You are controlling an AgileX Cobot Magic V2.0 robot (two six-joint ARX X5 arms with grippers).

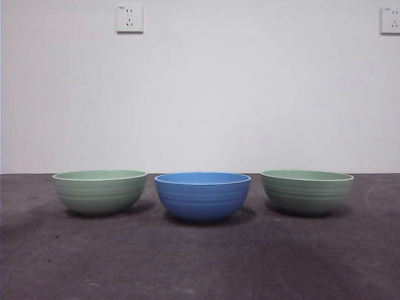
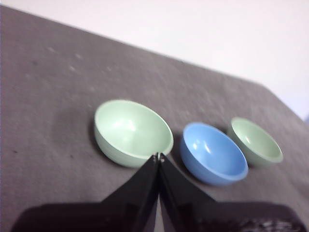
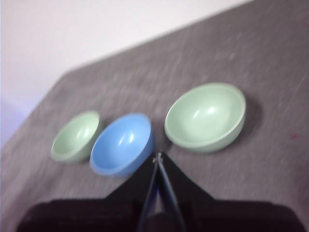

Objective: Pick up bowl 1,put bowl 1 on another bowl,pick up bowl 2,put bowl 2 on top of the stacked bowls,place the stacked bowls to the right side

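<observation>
Three bowls stood apart in a row, blue bowl (image 1: 202, 196) between two green bowls (image 1: 100, 191), unstacked. Both my left gripper (image 2: 159, 156) and right gripper (image 3: 157, 157) hung closed, empty; first pickup needed opening.

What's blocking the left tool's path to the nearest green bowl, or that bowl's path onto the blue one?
Nothing visible. The left tool hangs shut above the table, with only bare grey table between it and the left green bowl. The blue bowl stands right beside it, empty, a small gap apart.
</observation>
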